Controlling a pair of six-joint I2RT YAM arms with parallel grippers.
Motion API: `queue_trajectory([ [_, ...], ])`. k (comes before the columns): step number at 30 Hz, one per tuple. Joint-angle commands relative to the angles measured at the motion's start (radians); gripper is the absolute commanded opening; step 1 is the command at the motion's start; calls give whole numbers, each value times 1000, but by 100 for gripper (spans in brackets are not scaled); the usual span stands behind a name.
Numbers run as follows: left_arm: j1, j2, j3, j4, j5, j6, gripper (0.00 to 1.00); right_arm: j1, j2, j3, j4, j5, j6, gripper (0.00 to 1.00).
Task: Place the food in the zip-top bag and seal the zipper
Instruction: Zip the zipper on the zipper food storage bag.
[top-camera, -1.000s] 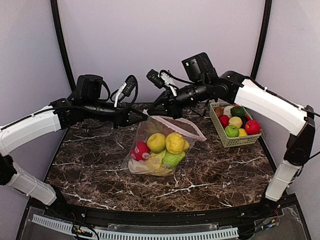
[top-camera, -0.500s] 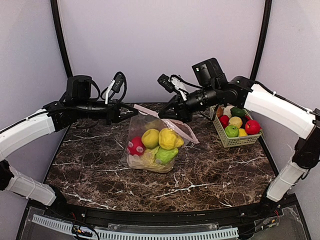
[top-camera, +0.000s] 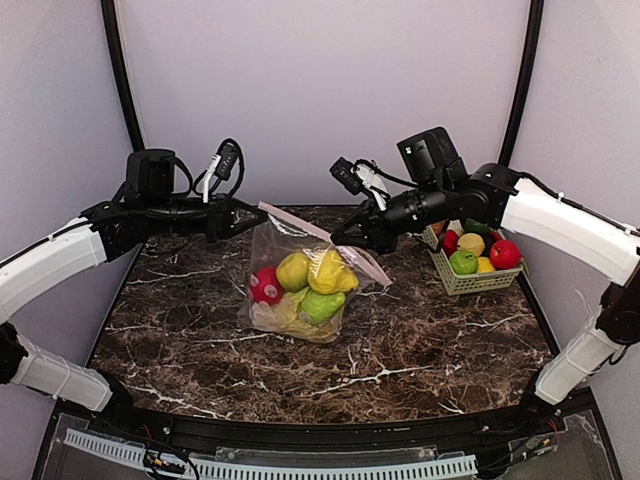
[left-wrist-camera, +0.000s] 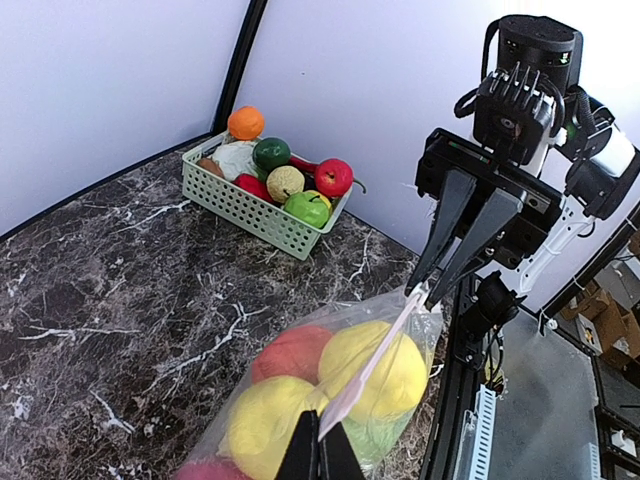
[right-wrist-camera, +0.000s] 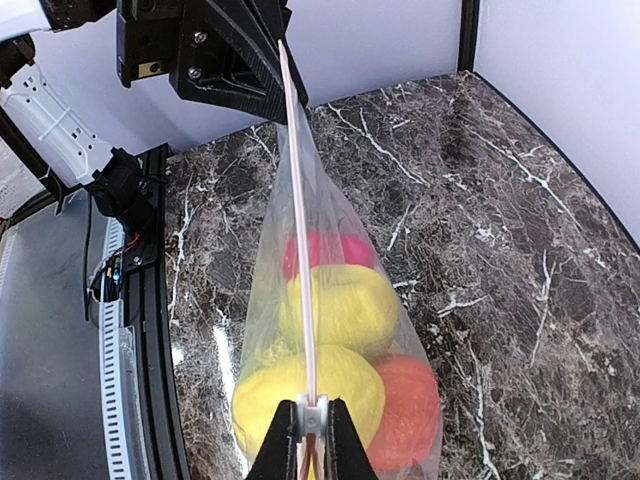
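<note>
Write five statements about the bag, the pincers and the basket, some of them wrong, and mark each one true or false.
1. The left pincer and the right pincer each grip one end of the zipper. True.
2. The zip-top bag is empty. False: several pieces of food are inside it.
3. The basket stands on the left side of the table. False: it stands on the right side, near the right arm.
4. The basket holds fruit. True.
5. The bag lies flat on the table. False: its zipper edge is lifted and stretched between the two pincers.
</note>
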Motion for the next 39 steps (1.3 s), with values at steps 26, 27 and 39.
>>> queue_trajectory([
  [26,137,-87,-23,28,-125,-42,1,-20,-115,-138,-95,79,87,0],
  [27,140,-88,-25,28,-125,-42,1,-20,-117,-139,-97,80,89,0],
  [39,167,-105,-50,33,-125,-47,1,-21,-139,-158,-121,95,107,0],
])
